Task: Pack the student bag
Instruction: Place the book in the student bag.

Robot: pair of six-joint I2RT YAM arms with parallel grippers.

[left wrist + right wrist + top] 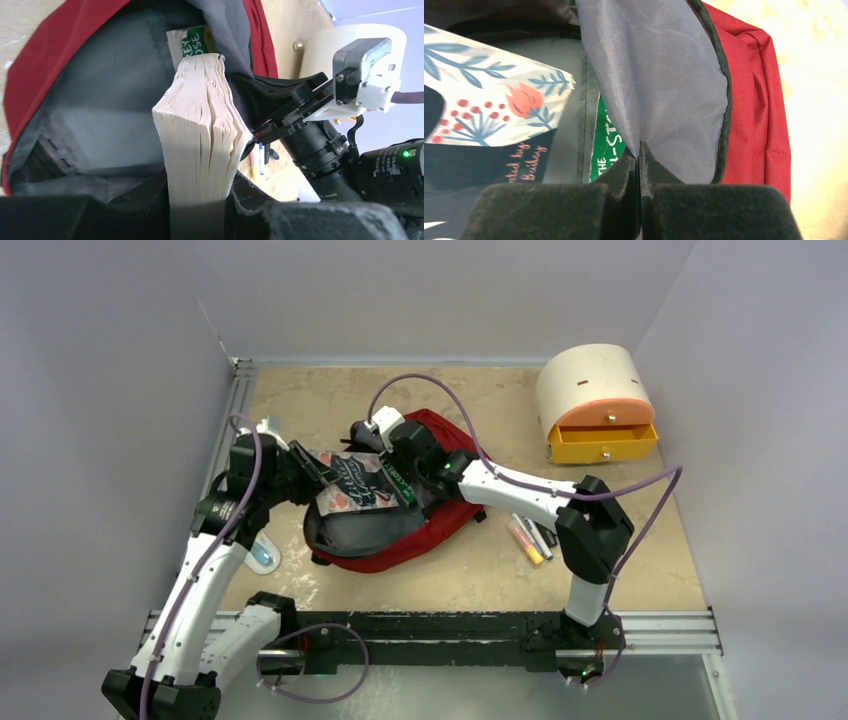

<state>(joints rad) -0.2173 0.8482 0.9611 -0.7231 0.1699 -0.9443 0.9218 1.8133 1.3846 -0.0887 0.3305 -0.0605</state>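
Bag: soft dark red fabric student bag (424, 532), mouth open, mid-counter (480, 585).
Left hand (200, 197): clamps thick ragged-edged paperback (200, 135) at bag's mouth.
Right hand (639, 156): pinched shut on smooth grey lining (659, 85), bag's right rim.

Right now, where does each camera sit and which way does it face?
Top external: above and behind the bases, looking down; both arms show, meeting at the student bag.
Left wrist: on the left gripper, looking into the bag; own fingers clamp a book, right arm alongside.
Right wrist: on the right gripper, facing the grey lining, pinched by its own fingers.
Shared: both wrist views show the green book.
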